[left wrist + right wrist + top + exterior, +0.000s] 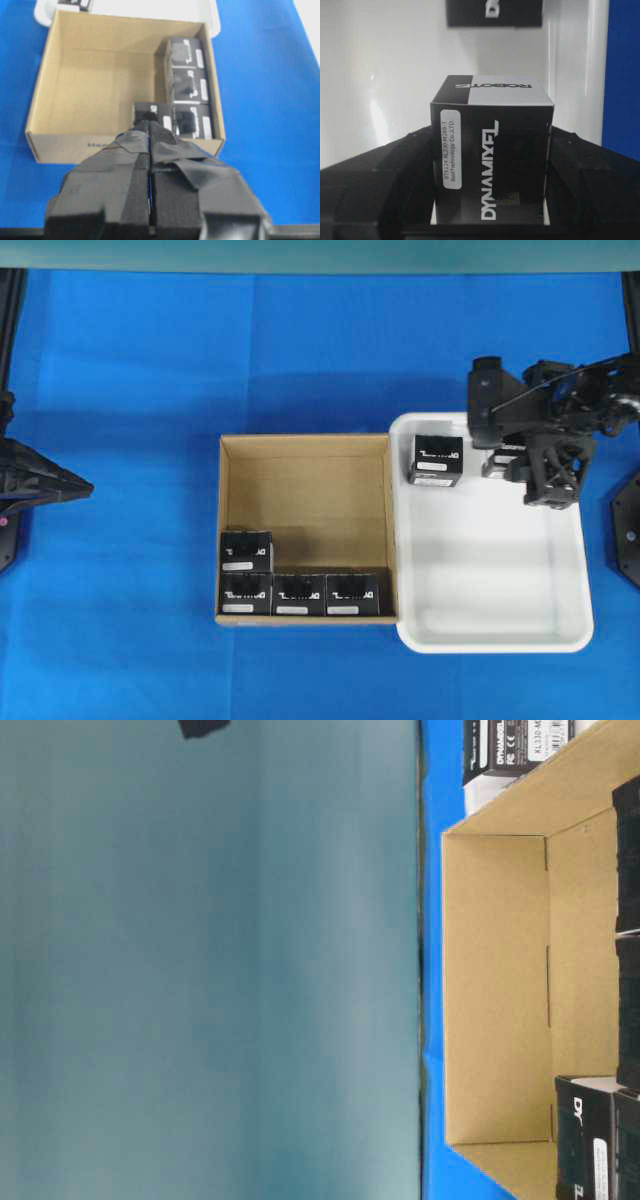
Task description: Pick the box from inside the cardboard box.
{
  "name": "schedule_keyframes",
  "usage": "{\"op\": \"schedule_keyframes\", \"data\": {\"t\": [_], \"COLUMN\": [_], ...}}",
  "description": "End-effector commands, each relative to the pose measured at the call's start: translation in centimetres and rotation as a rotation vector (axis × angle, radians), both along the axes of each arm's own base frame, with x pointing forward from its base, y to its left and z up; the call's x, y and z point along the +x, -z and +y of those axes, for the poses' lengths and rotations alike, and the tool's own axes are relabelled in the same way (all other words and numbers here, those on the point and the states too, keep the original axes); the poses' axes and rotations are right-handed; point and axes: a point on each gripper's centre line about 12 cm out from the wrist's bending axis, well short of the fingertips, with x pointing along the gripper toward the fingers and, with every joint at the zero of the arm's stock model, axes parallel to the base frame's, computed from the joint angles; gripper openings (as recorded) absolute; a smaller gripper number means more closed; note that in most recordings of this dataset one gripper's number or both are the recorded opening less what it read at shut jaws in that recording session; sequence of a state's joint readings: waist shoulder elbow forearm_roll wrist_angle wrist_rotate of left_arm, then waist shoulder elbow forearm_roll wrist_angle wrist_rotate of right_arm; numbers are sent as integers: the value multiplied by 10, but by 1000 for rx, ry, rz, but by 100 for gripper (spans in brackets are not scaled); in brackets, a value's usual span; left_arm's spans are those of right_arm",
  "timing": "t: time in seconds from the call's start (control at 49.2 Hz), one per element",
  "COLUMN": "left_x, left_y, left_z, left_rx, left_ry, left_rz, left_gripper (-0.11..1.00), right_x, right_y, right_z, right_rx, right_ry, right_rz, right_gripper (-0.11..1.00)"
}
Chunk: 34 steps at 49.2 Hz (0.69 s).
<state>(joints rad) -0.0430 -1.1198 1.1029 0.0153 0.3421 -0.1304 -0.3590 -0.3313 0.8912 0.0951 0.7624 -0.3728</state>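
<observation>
Four black boxes remain inside the cardboard box (pixel 305 530), packed into its near-left corner: three (pixel 299 595) in a row along the near wall and a fourth (pixel 246 551) stacked behind the leftmost, touching the left wall; the rest of the carton's brown floor is bare. Just beside the carton, touching its right wall, sits a white tray (pixel 500 635); one more black box (pixel 437 460) stands in the tray's far-left corner, close to the carton's far-right corner. The right gripper (pixel 515 462) hangs over the far end of that tray, to the right of the carton, its pads on either side of another black box (pixel 492 155), which the right wrist view shows squarely between the two dark fingers (pixel 385 170), white "DYNAMIXEL" lettering and a white label strip facing the camera; whether the held box touches the tray floor cannot be told. The left gripper (pixel 150 131) is pressed together, fingertips meeting with no gap, and it points at the carton's left wall from outside, well apart from the boxes within; all rests on a blue table cover (pixel 120 440).
</observation>
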Motion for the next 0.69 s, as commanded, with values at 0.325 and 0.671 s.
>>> {"op": "schedule_keyframes", "data": {"t": [0.325, 0.671], "left_x": [3, 3], "left_y": [-8, -10], "left_z": [-1, -2], "left_rx": [-1, -2], "left_ry": [3, 11], "left_rz": [-26, -37], "left_gripper": [-7, -7], "right_x": [14, 24], "right_y": [25, 33], "right_z": [-5, -8], "right_rx": [-6, -5], "right_ry": [-44, -45], "right_rz": [29, 29], "right_gripper": [61, 61]}}
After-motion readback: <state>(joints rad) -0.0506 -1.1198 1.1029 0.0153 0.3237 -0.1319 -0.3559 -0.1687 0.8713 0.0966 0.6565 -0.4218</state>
